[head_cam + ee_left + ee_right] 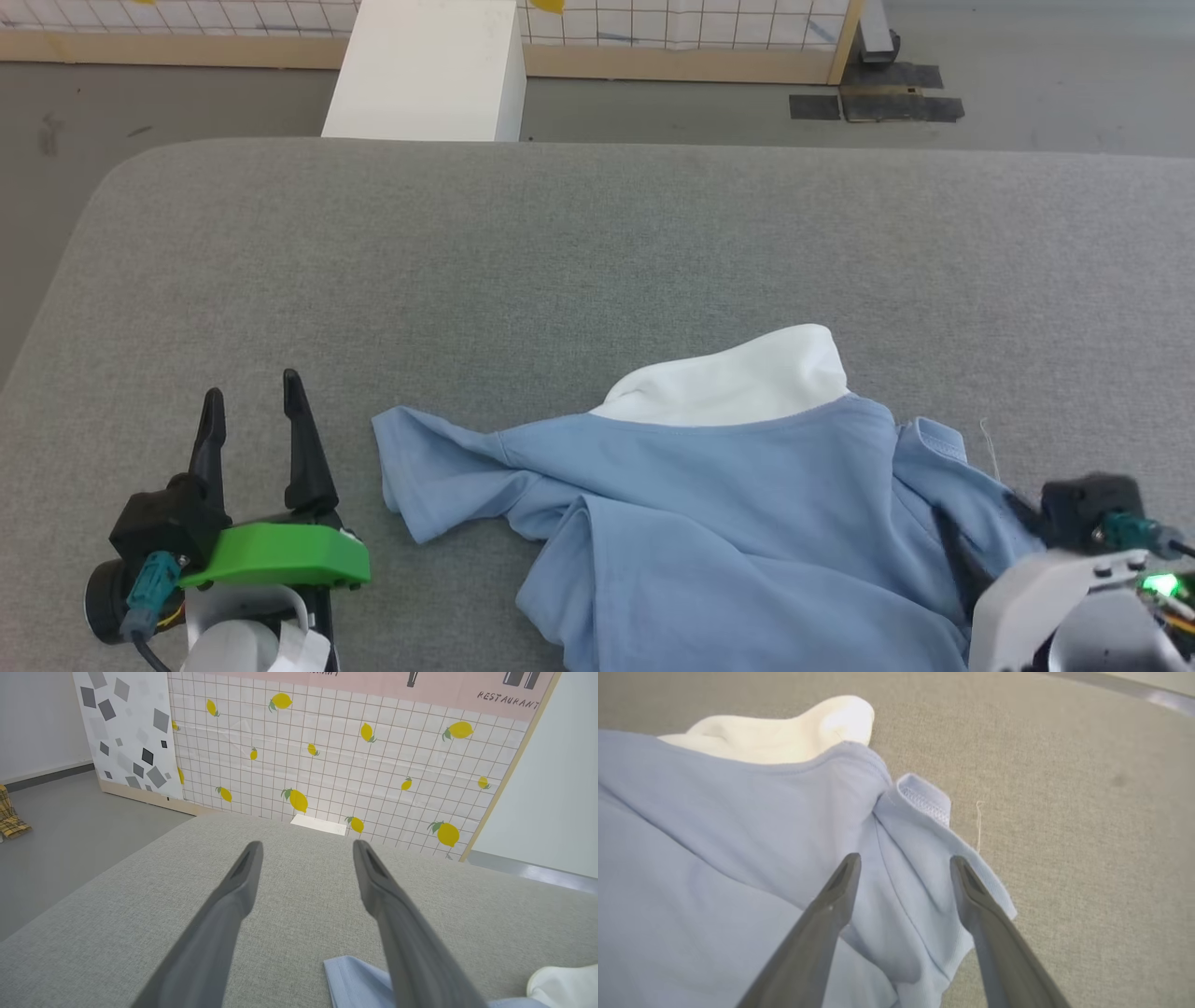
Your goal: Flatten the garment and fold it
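Head view puts the garment [747,523] crumpled at 5 o'clock on the grey fabric counter [597,243], its white panel [738,383] bunched up at the garment's 12 o'clock edge. My left pincer [252,385] sits at 8 o'clock, near the sleeve tip at its 3 o'clock but apart from it, fingers spread wide with nothing between them. On the right wrist view I see my right pincer [905,857] gaping just as wide over the garment's 3 o'clock edge, straddling a rumpled blue fold and clamped on nothing. I cannot tell whether its fingers touch the cloth. A loose pale thread [979,826] lies on the counter at 1 o'clock of that pincer.
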